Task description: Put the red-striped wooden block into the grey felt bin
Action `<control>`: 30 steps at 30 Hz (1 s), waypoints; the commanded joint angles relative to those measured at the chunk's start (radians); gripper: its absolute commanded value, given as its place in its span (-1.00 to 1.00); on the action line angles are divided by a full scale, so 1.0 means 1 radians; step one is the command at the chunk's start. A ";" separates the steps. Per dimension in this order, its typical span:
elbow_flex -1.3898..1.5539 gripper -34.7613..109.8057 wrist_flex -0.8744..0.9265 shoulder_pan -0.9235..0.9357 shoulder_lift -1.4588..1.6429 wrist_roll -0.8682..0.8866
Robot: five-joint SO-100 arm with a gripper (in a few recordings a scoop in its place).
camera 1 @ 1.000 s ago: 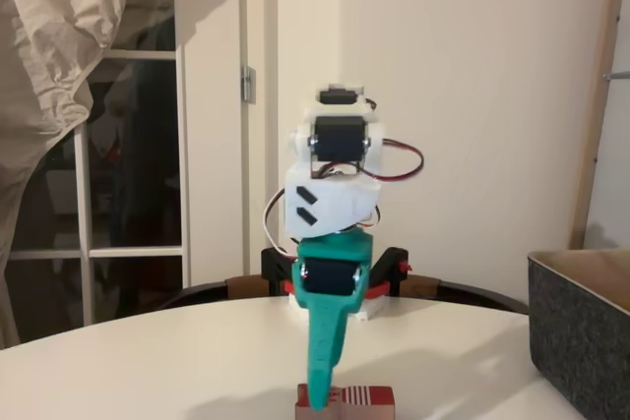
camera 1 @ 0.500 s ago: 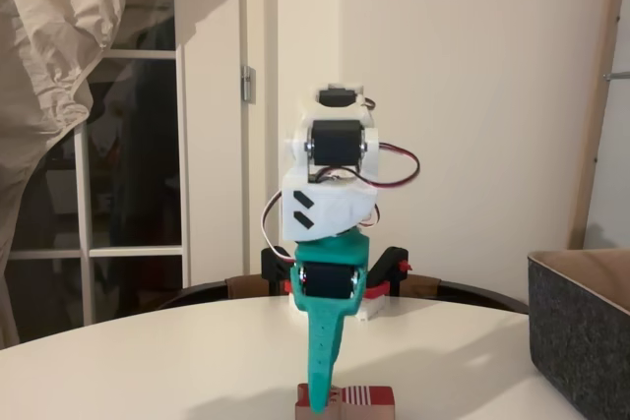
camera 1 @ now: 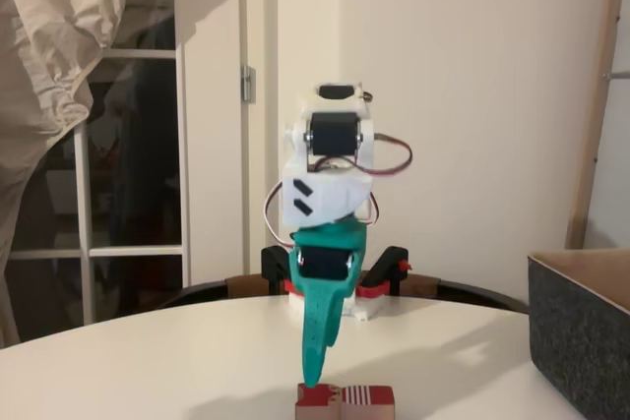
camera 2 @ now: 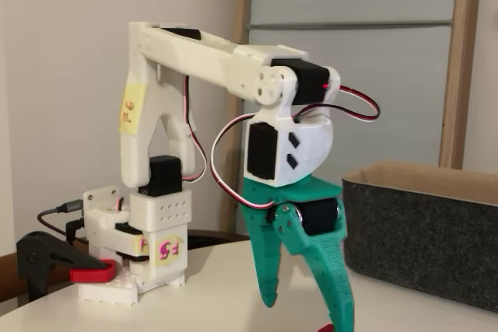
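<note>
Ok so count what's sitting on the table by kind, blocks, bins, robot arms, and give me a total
Red-striped wooden block: 1
Grey felt bin: 1
Robot arm, with its green gripper open: 1
Total: 3

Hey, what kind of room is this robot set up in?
Probably a room in a home: a round white table, a glazed door with crumpled fabric hanging beside it, and a grey felt bin.

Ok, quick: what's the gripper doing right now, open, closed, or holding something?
Gripper: open, fingers spread just above the red-striped wooden block, holding nothing.
</note>
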 commanded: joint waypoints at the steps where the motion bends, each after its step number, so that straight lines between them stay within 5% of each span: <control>1: 0.054 0.04 -0.064 0.003 0.071 0.002; 30: 0.201 0.04 -0.250 -0.106 0.038 -0.115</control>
